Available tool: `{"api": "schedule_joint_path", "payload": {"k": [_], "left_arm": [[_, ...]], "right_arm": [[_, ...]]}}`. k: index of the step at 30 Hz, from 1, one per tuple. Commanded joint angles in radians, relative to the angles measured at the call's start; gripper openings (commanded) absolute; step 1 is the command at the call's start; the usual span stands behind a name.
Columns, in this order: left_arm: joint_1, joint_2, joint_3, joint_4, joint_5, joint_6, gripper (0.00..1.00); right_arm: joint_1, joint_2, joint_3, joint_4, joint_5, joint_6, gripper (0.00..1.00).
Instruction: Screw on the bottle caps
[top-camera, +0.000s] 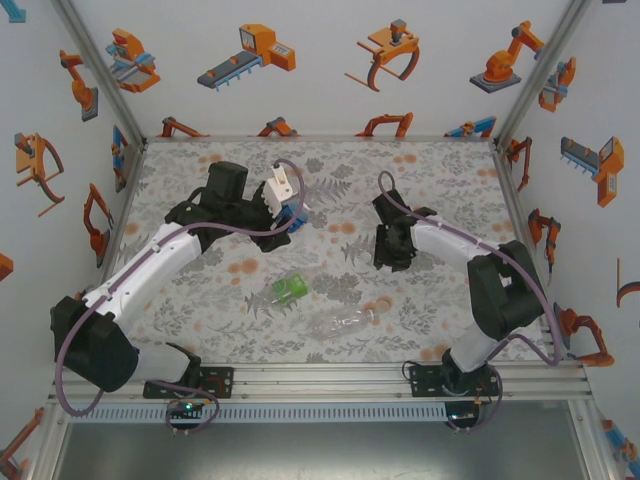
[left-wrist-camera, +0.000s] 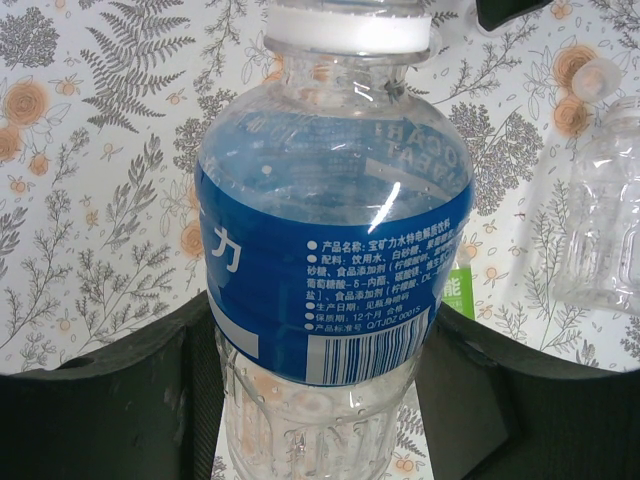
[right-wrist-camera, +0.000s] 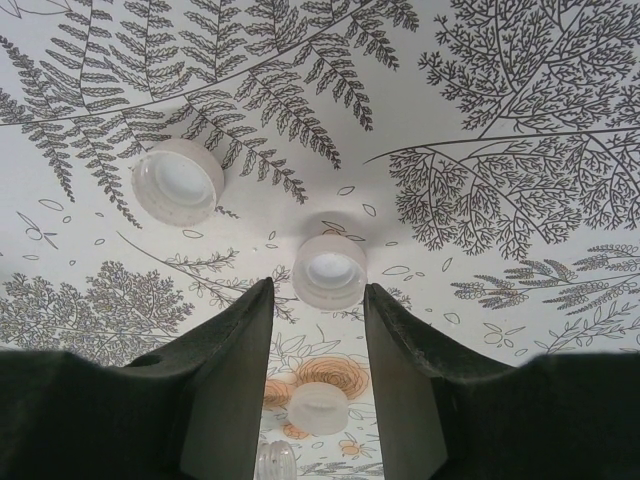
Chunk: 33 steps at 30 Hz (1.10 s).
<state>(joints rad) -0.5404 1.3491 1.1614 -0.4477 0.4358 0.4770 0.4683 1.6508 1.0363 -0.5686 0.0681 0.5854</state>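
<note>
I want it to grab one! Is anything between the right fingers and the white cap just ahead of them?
Nothing visible. The small round white plastic cap lies on the floral mat beyond the right arm's open black fingers.

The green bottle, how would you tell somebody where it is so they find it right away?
Look at the floral mat, in the middle of its near half. Two bottles lie on their sides there: the green bottle is the short one further left, while the colourless bottle beside it is longer and has no tint.
</note>
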Motion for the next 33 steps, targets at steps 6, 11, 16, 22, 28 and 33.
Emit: {"api": "schedule_joint_path", "payload": {"k": [6, 11, 16, 22, 28, 33], "left_arm": [[-0.014, 0.006, 0.035, -0.029, -0.008, 0.018, 0.07], [-0.018, 0.009, 0.038, -0.035, -0.012, 0.021, 0.07], [-0.02, 0.012, 0.038, -0.039, -0.018, 0.022, 0.07], [-0.022, 0.017, 0.041, -0.045, -0.023, 0.027, 0.07], [-0.024, 0.019, 0.041, -0.048, -0.028, 0.029, 0.07], [-0.027, 0.022, 0.044, -0.051, -0.027, 0.029, 0.07]], "right_arm": [[0.012, 0.015, 0.013, -0.01, 0.001, 0.0, 0.42], [0.013, 0.027, 0.01, -0.004, -0.001, 0.002, 0.42], [0.016, 0.036, 0.01, 0.0, -0.001, 0.002, 0.43], [0.016, 0.05, -0.002, 0.012, -0.004, 0.002, 0.43], [0.018, 0.061, -0.021, 0.032, -0.011, 0.011, 0.43], [0.016, 0.064, -0.038, 0.056, -0.025, 0.023, 0.42]]}}
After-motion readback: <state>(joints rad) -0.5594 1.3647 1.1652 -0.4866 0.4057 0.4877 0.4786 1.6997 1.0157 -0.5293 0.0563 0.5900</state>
